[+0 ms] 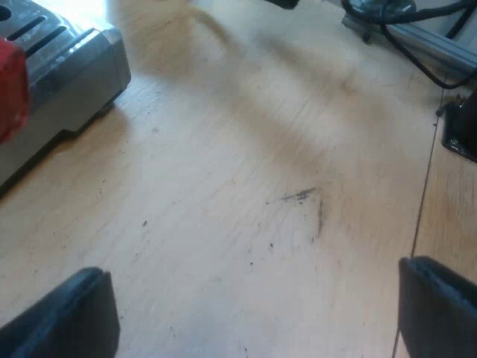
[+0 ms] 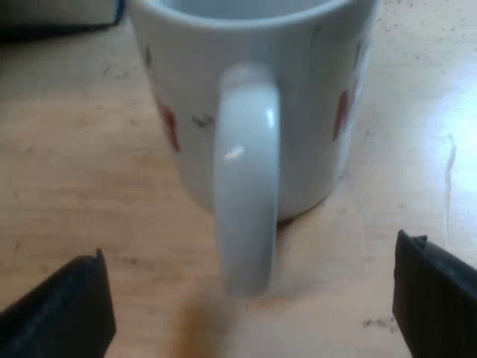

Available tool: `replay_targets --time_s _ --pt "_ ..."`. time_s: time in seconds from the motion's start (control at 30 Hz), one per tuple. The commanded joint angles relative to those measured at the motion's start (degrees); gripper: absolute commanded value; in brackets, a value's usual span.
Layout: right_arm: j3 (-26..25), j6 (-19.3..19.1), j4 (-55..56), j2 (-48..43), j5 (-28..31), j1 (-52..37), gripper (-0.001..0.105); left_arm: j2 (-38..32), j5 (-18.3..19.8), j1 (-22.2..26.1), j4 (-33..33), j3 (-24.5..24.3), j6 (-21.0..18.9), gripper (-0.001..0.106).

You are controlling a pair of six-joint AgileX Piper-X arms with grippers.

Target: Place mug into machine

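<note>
The main risk from here is a poor hold on the mug (image 2: pixel 253 112). Its handle (image 2: pixel 246 186) points straight back at the right fingers (image 2: pixel 71 309), so if they close as they stand they would pinch only that thin, glossy loop or meet behind it. The mug could then swivel, tip or slip out on the way to the espresso machine (image 1: pixel 74 67). Pushing ahead without allowing for the handle could also shove the mug along the table (image 2: pixel 67 186) instead of taking it. A hold on the handle alone would leave the body hanging off-centre, which I judge makes a clean set-down harder and could knock the mug against the espresso machine. The mug stands upright on the table, just ahead of the right fingers and centred between them, its handle reaching toward the gap. Those fingers are spread wide, one well apart from the mug on either side, touching nothing and holding nothing. The left fingers (image 1: pixel 71 317) are likewise spread wide and empty over bare table near the espresso machine, with its base and the red end (image 1: pixel 11 89) of the holder's handle ahead of them.
</note>
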Motion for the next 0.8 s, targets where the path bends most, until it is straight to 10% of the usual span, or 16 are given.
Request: replay_targets --time_s 0.03,0.8 --pt "-0.04 0.7 -6.13 2.89 0.27 0.04 0.078 0.0 0.99 -0.22 -1.08 -0.16 -0.8 0.079" --pt "-5.06 2.55 -16.87 15.65 -0.14 0.04 0.078 0.0 0.99 -0.22 -0.96 -0.16 -0.8 0.079"
